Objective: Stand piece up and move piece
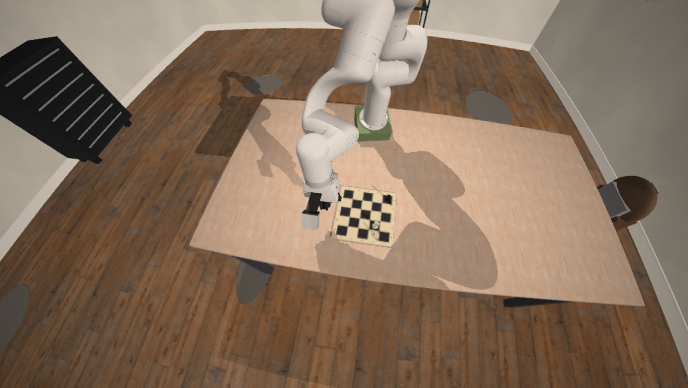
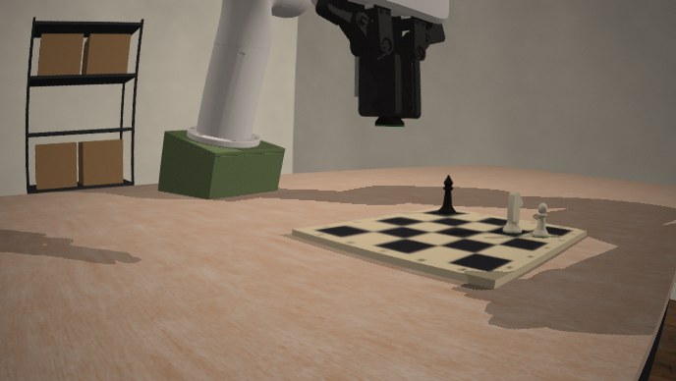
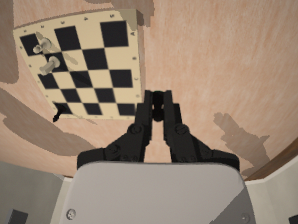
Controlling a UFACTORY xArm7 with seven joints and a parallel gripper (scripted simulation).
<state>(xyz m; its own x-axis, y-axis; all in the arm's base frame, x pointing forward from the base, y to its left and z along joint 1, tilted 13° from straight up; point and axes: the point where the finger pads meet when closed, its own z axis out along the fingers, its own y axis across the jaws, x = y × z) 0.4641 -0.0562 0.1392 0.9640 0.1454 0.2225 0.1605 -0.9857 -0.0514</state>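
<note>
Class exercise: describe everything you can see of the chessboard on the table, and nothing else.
The chessboard is a thin, square, cream-edged slab with black and cream squares, lying flat on the pale wooden table, set nearly parallel to its edges. Small dark marks dot its border. Three pieces stand upright on it: a black bishop at the far corner, a white knight and a white pawn close together. The gripper is off to one side, not touching it.
</note>
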